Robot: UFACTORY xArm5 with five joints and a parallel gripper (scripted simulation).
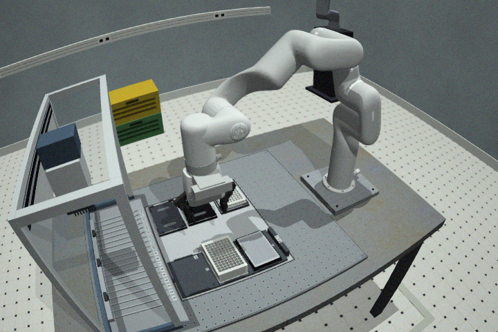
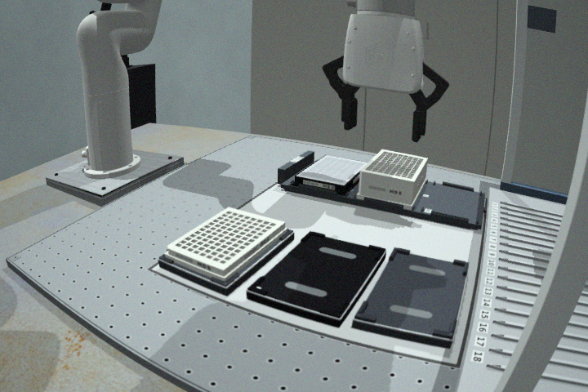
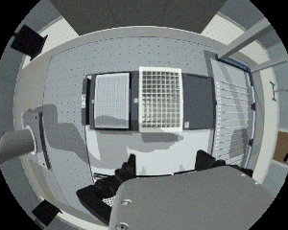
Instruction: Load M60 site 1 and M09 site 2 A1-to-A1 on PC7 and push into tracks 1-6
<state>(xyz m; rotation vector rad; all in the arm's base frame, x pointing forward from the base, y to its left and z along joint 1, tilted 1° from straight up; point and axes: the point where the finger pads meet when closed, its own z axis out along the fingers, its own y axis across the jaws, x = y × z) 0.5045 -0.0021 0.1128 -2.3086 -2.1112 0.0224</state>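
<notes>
The end effector (image 1: 207,214) (image 2: 382,133) (image 3: 167,162) stands wide open with nothing between its fingers, raised above the worktop (image 1: 391,203) (image 2: 21,171). Taking the top view as a clock face centred on it, the plate carrier (image 1: 191,274) (image 2: 452,203) (image 3: 199,103) lies on the apron between five and seven o'clock, outside the rails (image 1: 126,288) (image 2: 526,281) (image 3: 235,110). M60 (image 1: 257,249) (image 2: 334,170) (image 3: 111,101) sits on site 1 beside the handle (image 1: 279,241) (image 2: 296,167) (image 3: 86,101); M09 (image 1: 224,258) (image 2: 392,180) (image 3: 160,100) stands taller on site 2; site 3 is bare, nearest the rails. M06 (image 1: 234,198) (image 2: 228,242) is in its nest at two o'clock. Nest S2 (image 2: 322,272) is vacant, as is nest S3 (image 1: 167,218) (image 2: 410,296) at nine. Towards eight o'clock a pale frame post (image 1: 149,256) (image 2: 582,138) crosses the top view of the rails, hiding part of them. The arm's base plate (image 1: 365,189) (image 2: 165,162) is near three, and yellow (image 1: 134,92) and green (image 1: 140,128) crates stand beyond the worktop at eleven.
</notes>
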